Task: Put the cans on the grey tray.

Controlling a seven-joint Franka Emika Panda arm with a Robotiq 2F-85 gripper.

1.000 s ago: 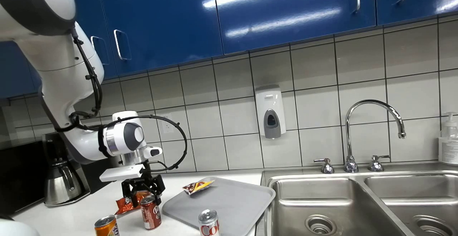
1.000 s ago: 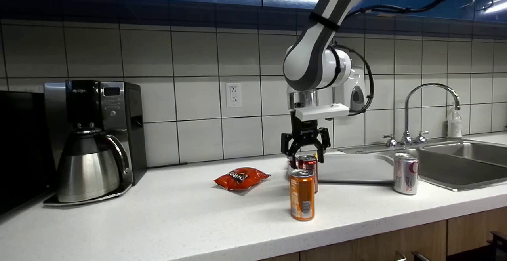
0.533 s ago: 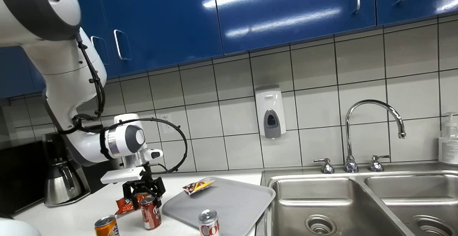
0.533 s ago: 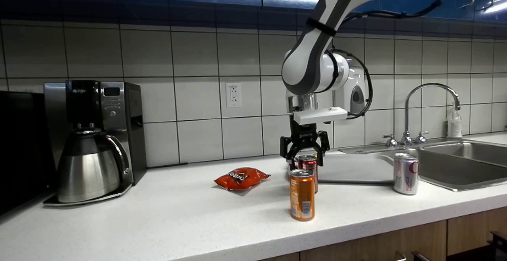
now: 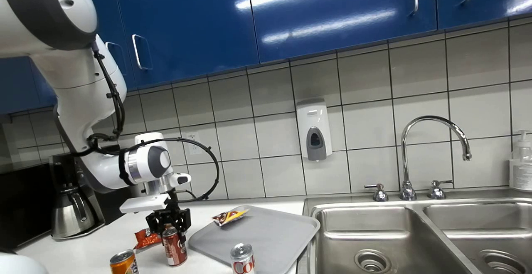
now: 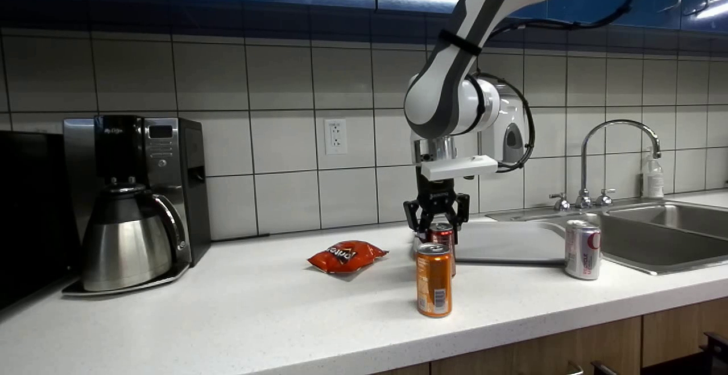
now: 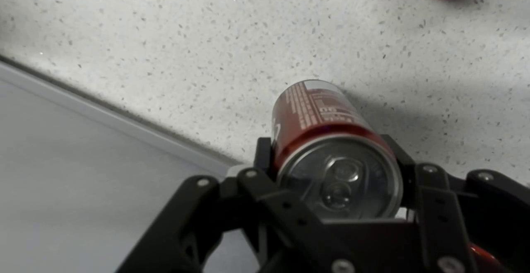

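The fingers (image 7: 263, 153) grasped the dark red can (image 7: 334, 148), one on either side of it near its top, and the can stood on the bench (image 6: 227, 318) just left of the grey tray (image 5: 270, 234), with a strip of bench showing between the two in the wrist view. The orange can (image 6: 434, 284) stood upright on the bench, nearer than the dark red can, and in an exterior view it hid part of it. On the near side of the tray, to the right of the dark red can, the silver-white can (image 6: 582, 250) stood upright; whether it touched the tray could not be told. A small yellow and red packet (image 5: 230, 216) lay at the tray's far-left edge, and a crinkled orange-red packet (image 6: 347, 256) lay on the bench to the left of the dark red can. The steel sink (image 5: 361, 224), with its curved tap (image 5: 434, 118), was to the right of the tray, a coffee maker (image 6: 119, 147) stood well to the left, and a white soap dispenser (image 5: 314, 129) hung on the tiled wall (image 5: 274, 174) at the far side.
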